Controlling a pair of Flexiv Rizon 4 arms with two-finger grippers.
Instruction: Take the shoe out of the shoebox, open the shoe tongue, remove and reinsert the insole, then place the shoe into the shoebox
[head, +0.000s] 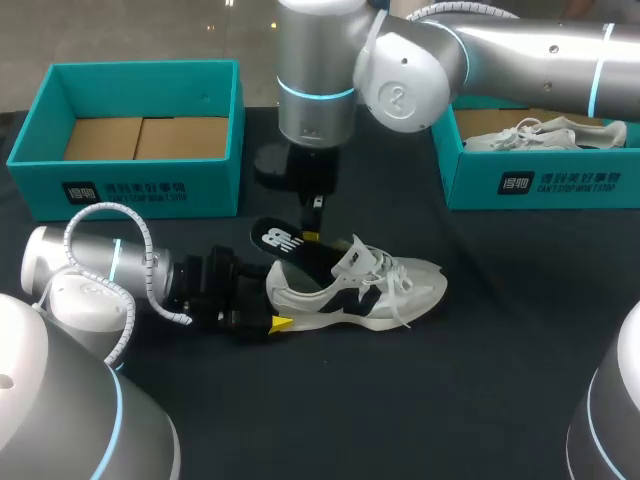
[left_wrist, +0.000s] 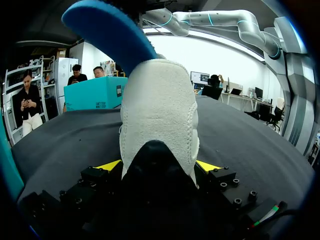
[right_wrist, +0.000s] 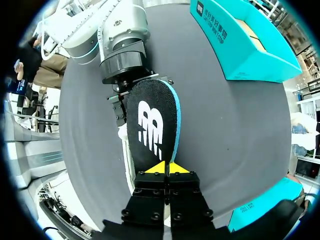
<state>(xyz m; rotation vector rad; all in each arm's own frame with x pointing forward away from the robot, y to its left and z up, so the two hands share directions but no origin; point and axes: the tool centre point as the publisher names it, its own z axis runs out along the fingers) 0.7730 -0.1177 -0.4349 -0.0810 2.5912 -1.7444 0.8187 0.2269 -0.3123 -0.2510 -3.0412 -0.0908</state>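
- Shoe (head: 360, 290): it lies on its sole in the middle of the desk (head: 480, 380), outside both boxes, toe toward my right. The tongue (head: 352, 255) stands up and leaves the mouth open.
- My left pincer (head: 280, 322) is clamped on the heel, one yellow tip on each side. In the left wrist view the heel fills the gap between the tips.
- My right pincer (right_wrist: 165, 167) comes down from above with its tips pressed together on the side edge of the insole (right_wrist: 152, 125).
- The insole slants up behind the heel, black top toward the head camera. I cannot tell whether its far end sits inside the mouth.
- Step in hand, as I judge it: the insole part, between removing it and putting it back. Which of the two, I cannot say.
- The next move needs the heel kept steady while the insole's toe end is aimed into the mouth and slid forward flat, without folding.
- The left box (head: 140, 185) is empty. The right box (head: 540, 185) holds a second shoe (head: 545, 133).
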